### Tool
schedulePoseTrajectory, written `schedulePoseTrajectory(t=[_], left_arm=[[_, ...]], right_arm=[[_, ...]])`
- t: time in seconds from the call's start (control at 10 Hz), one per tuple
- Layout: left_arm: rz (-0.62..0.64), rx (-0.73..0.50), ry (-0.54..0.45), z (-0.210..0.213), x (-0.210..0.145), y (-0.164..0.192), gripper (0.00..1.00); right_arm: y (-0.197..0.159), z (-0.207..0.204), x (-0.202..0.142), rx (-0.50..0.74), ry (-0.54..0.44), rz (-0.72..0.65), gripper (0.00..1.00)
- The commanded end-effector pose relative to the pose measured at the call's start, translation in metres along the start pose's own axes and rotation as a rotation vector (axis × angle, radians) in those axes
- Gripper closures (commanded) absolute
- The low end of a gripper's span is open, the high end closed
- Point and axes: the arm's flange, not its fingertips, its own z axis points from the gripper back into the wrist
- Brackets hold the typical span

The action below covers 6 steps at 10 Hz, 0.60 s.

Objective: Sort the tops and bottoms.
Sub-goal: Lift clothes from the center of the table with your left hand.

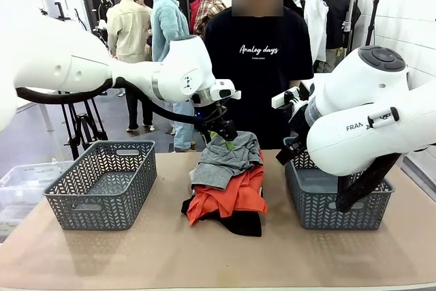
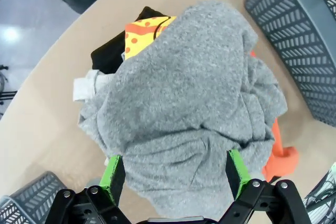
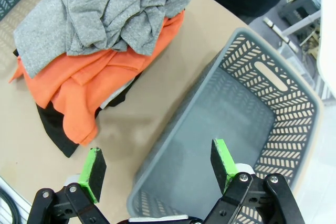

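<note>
Counter (image 1: pixel 170 250), tan, shared with a person (image 1: pixel 262 52) in a black lettered T-shirt at the far side.

1. Pile of clothes, centre of counter, between the two baskets.
 - Dark grey top (image 1: pixel 225 158): uppermost, crumpled.
 - Orange-red shirt (image 1: pixel 235 195): under the grey top, spilling toward the near edge; a yellow, dotted print shows by the black garment in the left wrist view.
 - Pale grey fabric (image 2: pixel 84 87): a sliver at the pile's edge, too little in view to name the garment.
 - Black garment (image 1: pixel 235 223): the bottom layer, flat on the counter.

2. Left basket (image 1: pixel 102 182): grey lattice, left of the pile.

3. Right basket (image 1: pixel 334 199): grey lattice, right of the pile.

4. Left gripper (image 2: pixel 176 174): low over the far end of the pile, fingers spread, a fold of the grey top beneath them; still above the cloth, not pinching it.

5. Right gripper (image 3: pixel 157 166): above the right basket's wall nearest the pile, fingers spread wide, nothing between them.
</note>
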Motion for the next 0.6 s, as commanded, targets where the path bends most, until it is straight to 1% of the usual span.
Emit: schedulePoseTrajectory(t=[0.0, 0.1, 0.2, 0.3, 0.5], left_arm=[[0.055, 0.016, 0.008, -0.0069, 0.0091, 0.0054, 0.0], [0.069, -0.001, 0.005, -0.0093, 0.0079, 0.0055, 0.0], [0.066, -0.015, -0.015, -0.0096, 0.0056, 0.0086, 0.12], [0.073, -0.027, 0.003, -0.0107, 0.0033, 0.0099, 0.3], [0.078, -0.031, 0.009, -0.0107, 0.0015, 0.0112, 0.67]], right_arm=[[-0.001, -0.0004, 0.0001, -0.001, -0.007, -0.003, 0.0], [-0.001, -0.0004, 0.0001, -0.001, -0.007, -0.003, 0.0], [-0.001, -0.0004, 0.0001, -0.001, -0.007, -0.003, 0.0], [-0.001, -0.0004, 0.0001, -0.001, -0.007, -0.003, 0.0], [-0.001, -0.0004, 0.0001, -0.001, -0.007, -0.003, 0.0]])
